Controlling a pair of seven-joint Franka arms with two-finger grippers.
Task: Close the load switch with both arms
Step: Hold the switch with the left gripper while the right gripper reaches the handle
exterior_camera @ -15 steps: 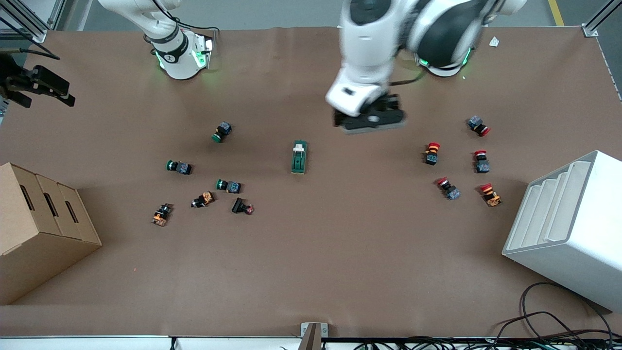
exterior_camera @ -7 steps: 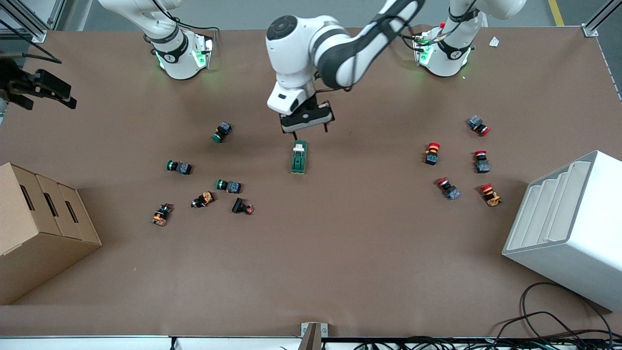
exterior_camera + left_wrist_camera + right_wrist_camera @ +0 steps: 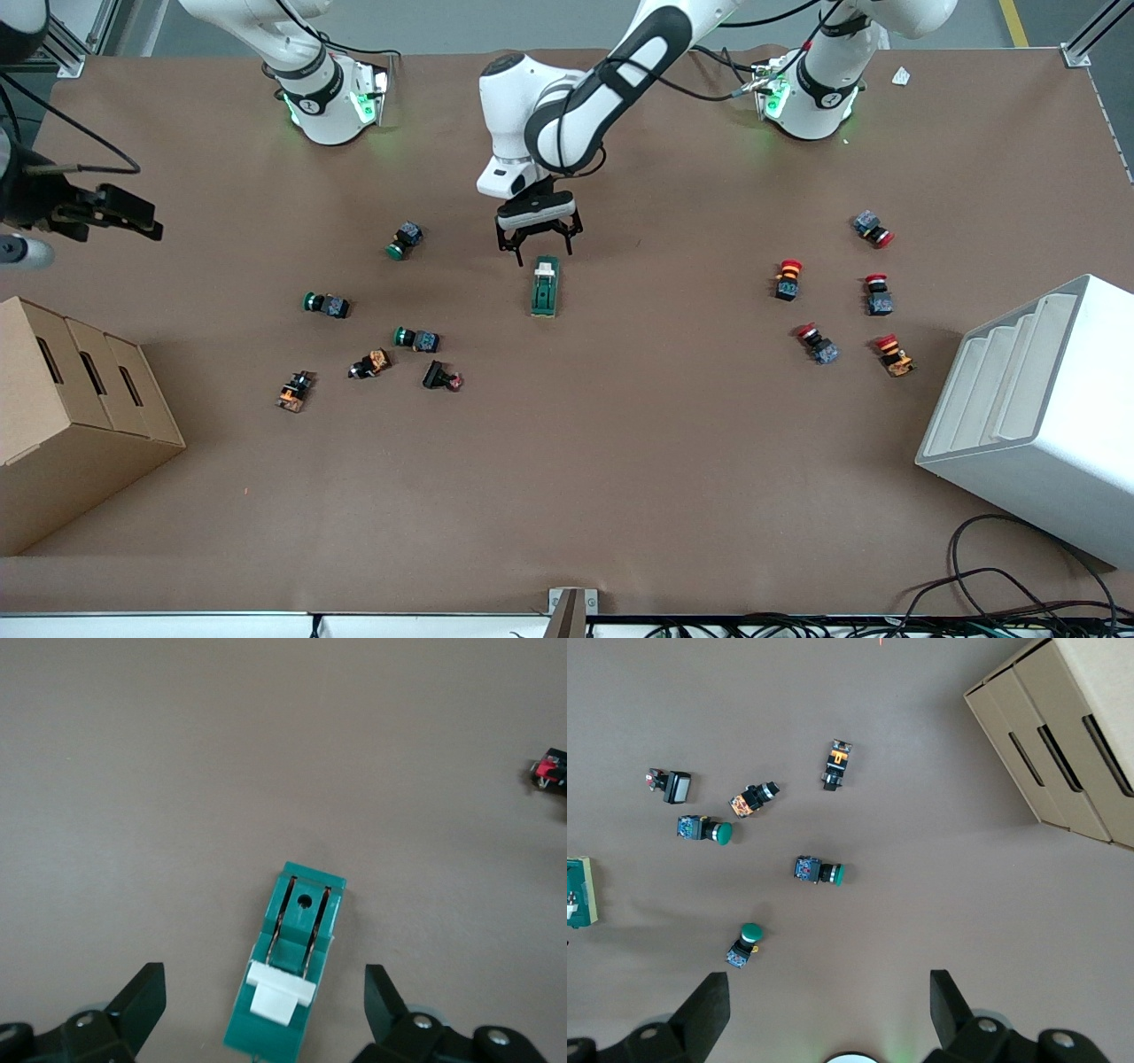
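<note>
The load switch, a dark-green block with a cream-white lever tab, lies mid-table with the tab at the end nearer the robots' bases. My left gripper hangs open just above the tab end. In the left wrist view the switch lies between the open fingers of the left gripper, not touched. My right gripper is open and empty, high over the right arm's end of the table. In the right wrist view the right gripper is open, and the switch shows at the edge.
Green and orange push buttons lie scattered toward the right arm's end, red ones toward the left arm's end. A cardboard box and a white stepped rack stand at the two ends. Cables lie by the front edge.
My left arm has swung from toward its own end to over the load switch and come down, its open gripper now at the tab end. My right gripper has shifted slightly.
</note>
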